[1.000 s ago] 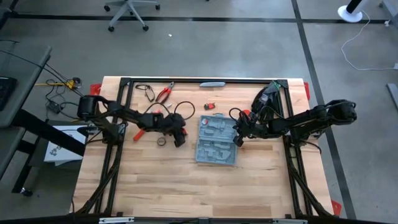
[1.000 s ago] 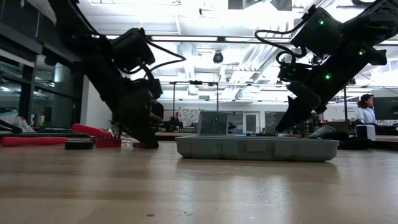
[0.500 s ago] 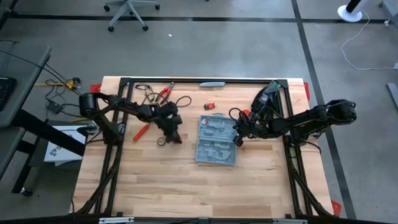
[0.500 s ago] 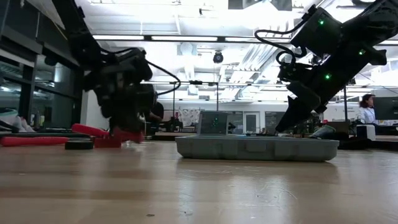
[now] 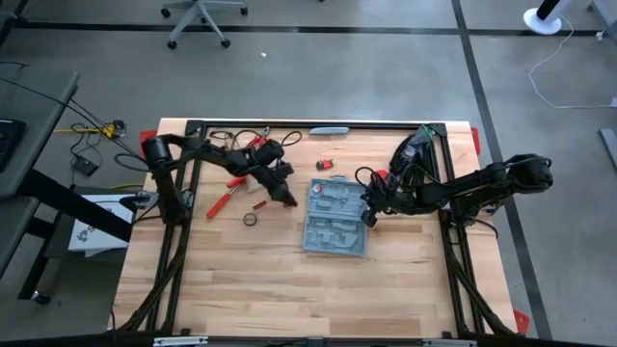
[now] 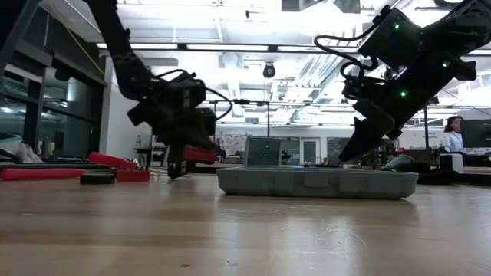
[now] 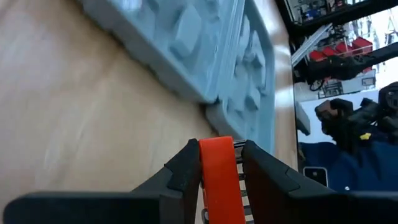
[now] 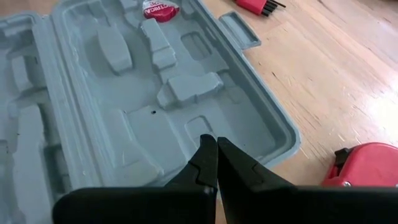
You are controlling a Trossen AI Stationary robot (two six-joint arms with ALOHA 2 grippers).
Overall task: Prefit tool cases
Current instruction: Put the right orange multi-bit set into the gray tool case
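**Left gripper lifts a red tool beside the open case**

The tool case (image 5: 336,218) lies open and flat near the middle of the table (image 5: 260,289), its moulded grey inside facing up. In the low view it reads as a long shallow tray (image 6: 317,182) resting on the wood.

At about nine o'clock from the case, the left gripper (image 5: 287,196) hangs just off the case's edge, raised clear of the table top. Its fingers (image 7: 185,169) are clamped on a red tool (image 7: 219,180), which stands between them in the left wrist view with the case just beyond. The low view shows the red piece (image 6: 201,156) held above the wood.

At three o'clock, the right gripper (image 5: 368,214) sits at the case's other edge, its fingers (image 8: 205,158) pressed together with nothing between them, the tips low over the case's rim.

Farther left on the table lie a small dark ring (image 5: 250,219) and a red-handled tool (image 5: 220,202). Toward twelve o'clock, near the back edge, are red-handled pliers (image 5: 254,144) and a small red item (image 5: 325,165). Far beyond the table a person (image 6: 451,134) shows in the room.
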